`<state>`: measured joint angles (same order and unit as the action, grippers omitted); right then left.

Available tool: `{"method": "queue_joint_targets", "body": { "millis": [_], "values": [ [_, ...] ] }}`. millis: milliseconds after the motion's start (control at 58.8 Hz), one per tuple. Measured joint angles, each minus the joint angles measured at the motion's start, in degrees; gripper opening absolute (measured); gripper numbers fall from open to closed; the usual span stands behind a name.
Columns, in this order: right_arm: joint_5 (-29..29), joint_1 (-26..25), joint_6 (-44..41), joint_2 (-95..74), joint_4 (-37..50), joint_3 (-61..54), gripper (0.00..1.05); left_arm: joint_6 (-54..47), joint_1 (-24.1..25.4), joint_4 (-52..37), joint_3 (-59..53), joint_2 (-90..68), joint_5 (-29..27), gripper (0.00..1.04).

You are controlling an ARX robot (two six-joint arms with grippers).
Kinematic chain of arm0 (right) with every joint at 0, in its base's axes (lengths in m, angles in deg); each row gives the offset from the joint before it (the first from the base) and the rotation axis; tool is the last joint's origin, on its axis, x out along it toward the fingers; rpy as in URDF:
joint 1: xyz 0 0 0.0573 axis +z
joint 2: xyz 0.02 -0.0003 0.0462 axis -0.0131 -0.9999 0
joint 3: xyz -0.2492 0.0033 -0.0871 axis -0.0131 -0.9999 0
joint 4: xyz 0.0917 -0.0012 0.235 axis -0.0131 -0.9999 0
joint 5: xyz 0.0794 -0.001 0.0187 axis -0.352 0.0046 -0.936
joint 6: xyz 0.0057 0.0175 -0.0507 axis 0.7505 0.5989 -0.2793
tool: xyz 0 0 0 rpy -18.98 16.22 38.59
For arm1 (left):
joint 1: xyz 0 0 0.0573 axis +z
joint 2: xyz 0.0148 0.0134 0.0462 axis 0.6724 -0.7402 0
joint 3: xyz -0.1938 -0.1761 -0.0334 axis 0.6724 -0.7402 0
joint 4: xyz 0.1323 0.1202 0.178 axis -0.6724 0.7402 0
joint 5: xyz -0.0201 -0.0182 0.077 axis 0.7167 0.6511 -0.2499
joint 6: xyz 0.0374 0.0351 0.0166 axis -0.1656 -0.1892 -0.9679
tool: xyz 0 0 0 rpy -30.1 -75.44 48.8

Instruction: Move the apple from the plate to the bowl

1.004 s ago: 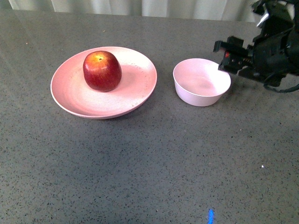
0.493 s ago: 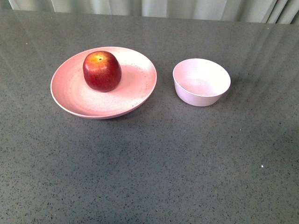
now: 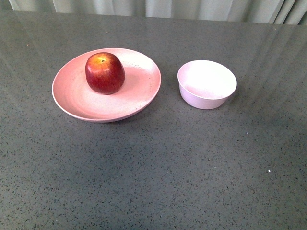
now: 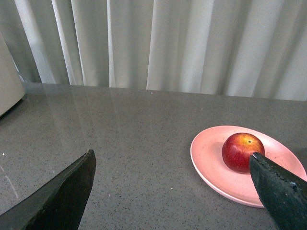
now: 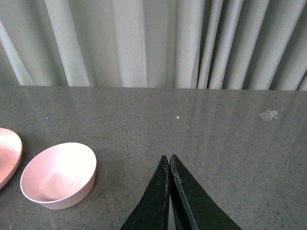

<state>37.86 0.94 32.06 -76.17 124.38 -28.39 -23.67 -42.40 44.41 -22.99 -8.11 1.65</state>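
Note:
The dark red apple sits on the back part of the wide salmon-pink plate at the left of the table. The small pale pink bowl stands empty to the plate's right. Neither arm shows in the front view. In the left wrist view my left gripper is open and empty, off to the side of the plate; one finger tip overlaps the apple in the picture. In the right wrist view my right gripper is shut and empty, beside the bowl and apart from it.
Pale curtains hang behind the grey speckled table. A scrap of tape lies on the table in the right wrist view. A pale rounded object stands at the edge of the left wrist view.
Two seconds ago my right arm hung over the table just right of the bowl in the front view. It has since left that view. Apple, plate and bowl have not moved.

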Motion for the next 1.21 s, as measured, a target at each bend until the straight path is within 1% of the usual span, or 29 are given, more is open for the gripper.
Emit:
{"method": "queue_joint_targets", "body": {
  "millis": [136,187,221,749,1208],
  "values": [
    [-0.37,0.0,0.0,4.42,-2.51,-1.84,0.02,0.0,0.0,0.0,0.0,0.0,0.0,0.96],
    [-0.37,0.0,0.0,5.14,-0.24,-3.91,0.02,0.0,0.0,0.0,0.0,0.0,-0.02,0.96],
    [-0.39,-0.04,0.0,5.77,-0.68,-4.76,0.02,0.0,0.0,0.0,0.0,0.0,0.0,0.96],
    [-0.39,-0.09,0.0,26.47,-18.95,-5.95,0.02,0.0,0.0,0.0,0.0,0.0,0.0,0.96],
    [-0.39,-0.09,0.0,38.42,-30.34,-5.97,0.02,0.0,0.0,0.0,0.0,0.0,0.0,0.96]
  ]
}}
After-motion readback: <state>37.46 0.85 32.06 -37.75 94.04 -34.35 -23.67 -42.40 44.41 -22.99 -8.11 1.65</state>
